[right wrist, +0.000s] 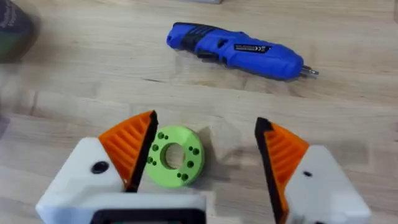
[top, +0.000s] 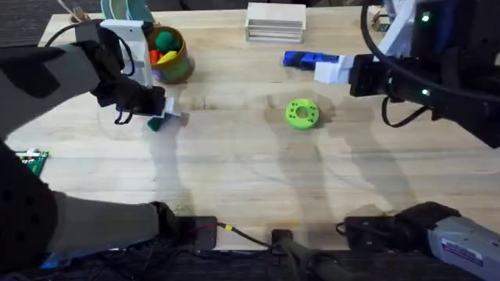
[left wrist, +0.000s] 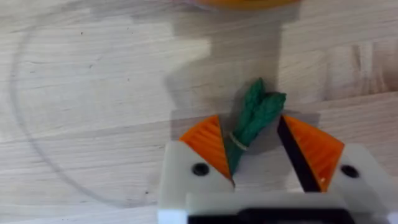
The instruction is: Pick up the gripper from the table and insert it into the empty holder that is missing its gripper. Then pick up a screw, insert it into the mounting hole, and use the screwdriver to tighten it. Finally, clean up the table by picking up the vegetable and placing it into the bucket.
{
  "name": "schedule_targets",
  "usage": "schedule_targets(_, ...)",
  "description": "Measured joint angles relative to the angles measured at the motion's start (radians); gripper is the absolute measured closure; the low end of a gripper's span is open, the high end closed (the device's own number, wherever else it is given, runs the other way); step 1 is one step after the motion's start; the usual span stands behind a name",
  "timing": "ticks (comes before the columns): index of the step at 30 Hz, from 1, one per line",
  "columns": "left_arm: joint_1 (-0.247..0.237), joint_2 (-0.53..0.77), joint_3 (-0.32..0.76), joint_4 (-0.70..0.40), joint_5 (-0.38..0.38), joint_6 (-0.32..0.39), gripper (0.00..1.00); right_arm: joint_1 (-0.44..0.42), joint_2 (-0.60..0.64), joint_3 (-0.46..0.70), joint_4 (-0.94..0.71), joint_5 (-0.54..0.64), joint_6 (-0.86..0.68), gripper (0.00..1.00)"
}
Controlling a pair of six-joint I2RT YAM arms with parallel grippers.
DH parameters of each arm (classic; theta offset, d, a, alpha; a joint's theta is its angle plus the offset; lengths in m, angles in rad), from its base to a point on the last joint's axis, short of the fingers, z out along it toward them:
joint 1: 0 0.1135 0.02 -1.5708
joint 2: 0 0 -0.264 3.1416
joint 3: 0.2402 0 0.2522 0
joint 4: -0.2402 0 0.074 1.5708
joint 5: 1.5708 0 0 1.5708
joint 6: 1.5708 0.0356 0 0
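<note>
- The left gripper hangs low over the table, its orange pads apart, with the vegetable between them, against one pad and clear of the other.
- The bucket stands just beyond the vegetable, with coloured toys inside.
- The right gripper is spread wide above the green disc, holding nothing.
- The screwdriver lies on its side near the disc.

Bright, even light is falling from above, casting soft grey shadows across the table. The dark arms near the overhead camera are staying fairly sharp; wrist views are softening toward their edges.
</note>
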Motion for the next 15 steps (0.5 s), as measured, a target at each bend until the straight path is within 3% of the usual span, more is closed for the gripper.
schedule_targets(4, 0.0, 0.0, -0.012, 0.015, 0.0, 0.0, 0.37, 0.0, 0.0, 0.0, 0.0, 0.0, 0.0, 0.007)
schedule_targets(8, 0.0, 0.0, -0.036, 0.025, 0.0, 0.0, 0.446, 0.0, 0.0, 0.0, 0.0, 0.0, 0.0, 0.007)
schedule_targets(11, 0.0, 0.0, -0.036, 0.027, 0.0, 0.0, 0.448, 0.0, 0.0, 0.0, 0.0, 0.0, 0.0, 0.009)
schedule_targets(12, 0.0, 0.0, -0.036, 0.028, 0.002, 0.001, 0.592, 0.0, 0.0, 0.0, 0.0, 0.0, 0.0, 0.009)
schedule_targets(15, -0.001, 0.0, -0.036, 0.028, 0.007, -0.001, 0.804, 0.0, 0.0, 0.0, 0.0, 0.0, 0.0, 0.008)
